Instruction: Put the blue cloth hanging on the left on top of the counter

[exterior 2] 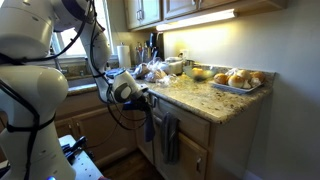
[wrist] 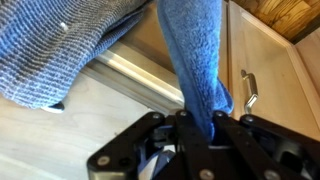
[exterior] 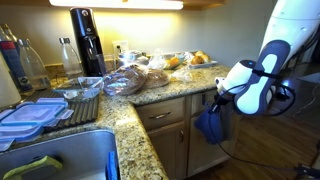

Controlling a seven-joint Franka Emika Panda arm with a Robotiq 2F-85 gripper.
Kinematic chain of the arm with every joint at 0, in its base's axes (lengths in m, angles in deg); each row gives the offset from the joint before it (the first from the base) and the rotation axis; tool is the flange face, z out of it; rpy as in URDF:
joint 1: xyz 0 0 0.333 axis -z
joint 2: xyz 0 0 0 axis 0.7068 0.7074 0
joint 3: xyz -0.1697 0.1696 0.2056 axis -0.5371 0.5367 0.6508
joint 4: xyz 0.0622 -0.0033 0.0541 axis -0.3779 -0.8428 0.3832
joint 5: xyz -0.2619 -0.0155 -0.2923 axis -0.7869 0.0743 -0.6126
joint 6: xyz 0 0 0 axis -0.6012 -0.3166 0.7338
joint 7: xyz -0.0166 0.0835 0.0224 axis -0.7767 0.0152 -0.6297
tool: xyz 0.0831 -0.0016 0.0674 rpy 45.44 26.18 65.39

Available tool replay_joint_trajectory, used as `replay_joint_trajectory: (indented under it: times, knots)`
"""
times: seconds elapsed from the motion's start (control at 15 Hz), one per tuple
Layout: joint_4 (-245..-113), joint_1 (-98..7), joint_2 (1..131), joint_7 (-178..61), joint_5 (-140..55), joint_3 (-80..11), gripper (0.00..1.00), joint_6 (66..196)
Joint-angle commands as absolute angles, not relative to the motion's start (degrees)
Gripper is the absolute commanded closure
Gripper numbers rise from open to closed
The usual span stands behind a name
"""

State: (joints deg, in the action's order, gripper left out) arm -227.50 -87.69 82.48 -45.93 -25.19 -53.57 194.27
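The blue cloth (wrist: 200,60) is a saturated blue towel that runs down into my gripper (wrist: 198,128), whose fingers are shut on it. In an exterior view it hangs below the gripper (exterior: 215,100) as a blue bundle (exterior: 210,124) in front of the cabinet. In an exterior view the gripper (exterior 2: 143,100) holds the dark blue cloth (exterior 2: 149,124) just off the counter edge. The granite counter (exterior: 165,95) (exterior 2: 200,95) lies above the light wooden cabinets. A paler grey-blue cloth (wrist: 50,45) (exterior 2: 169,138) hangs on the cabinet front beside it.
On the counter are bagged bread (exterior: 135,78), baked goods on a tray (exterior 2: 238,80), a black appliance (exterior: 88,42), bottles (exterior: 68,55), plastic containers (exterior: 30,115) and a sink (exterior: 50,160). A drawer handle (wrist: 248,88) shows on the cabinet.
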Motion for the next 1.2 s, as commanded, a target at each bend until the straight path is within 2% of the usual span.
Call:
replay_joint_trajectory:
  times: [0.0, 0.4, 1.13]
  knots:
    - [-233.1, -89.5, 76.4, -44.3, -24.3, -55.3, 0.93, 192.8]
    - [-235.3, -98.2, 72.1, -42.0, -22.1, -65.5, 0.93, 189.9]
    - [-233.1, -127.6, 71.4, -40.7, -23.4, -98.3, 0.93, 175.7]
